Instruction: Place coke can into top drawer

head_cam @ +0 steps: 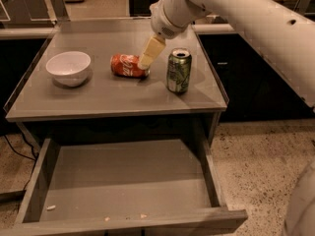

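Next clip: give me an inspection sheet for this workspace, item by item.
Surface: grey table, flat, three things on it.
Job's things: coke can lying on its side near the table's middle; top drawer pulled open, no can inside, a few small light bits near its front.
Clutter: white bowl left of the coke can; green can upright to its right.
Grippers: gripper low at the coke can's right end; grip cannot be judged.
Cables: dark cable on the floor at left.
Surroundings: speckled floor, dark cabinet at right.
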Available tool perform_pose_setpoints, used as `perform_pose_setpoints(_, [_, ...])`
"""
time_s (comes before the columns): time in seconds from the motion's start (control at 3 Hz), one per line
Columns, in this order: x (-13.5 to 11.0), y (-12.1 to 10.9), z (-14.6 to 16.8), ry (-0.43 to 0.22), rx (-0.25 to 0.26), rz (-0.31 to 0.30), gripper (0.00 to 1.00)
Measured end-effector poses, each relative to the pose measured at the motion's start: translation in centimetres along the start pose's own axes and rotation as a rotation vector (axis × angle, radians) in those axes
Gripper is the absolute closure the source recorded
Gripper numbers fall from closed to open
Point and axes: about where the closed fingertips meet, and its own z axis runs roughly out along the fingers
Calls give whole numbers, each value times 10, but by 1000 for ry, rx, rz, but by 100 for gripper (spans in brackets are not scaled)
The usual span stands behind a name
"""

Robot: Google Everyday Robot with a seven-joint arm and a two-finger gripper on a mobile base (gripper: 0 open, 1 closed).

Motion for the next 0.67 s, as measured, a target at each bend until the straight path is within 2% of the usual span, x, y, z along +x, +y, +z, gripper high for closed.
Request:
perform_pose_setpoints(0.33, [16, 11, 39, 7, -66, 53, 0])
perform_pose_setpoints(0.67, [28, 17, 65, 16, -113, 86, 0])
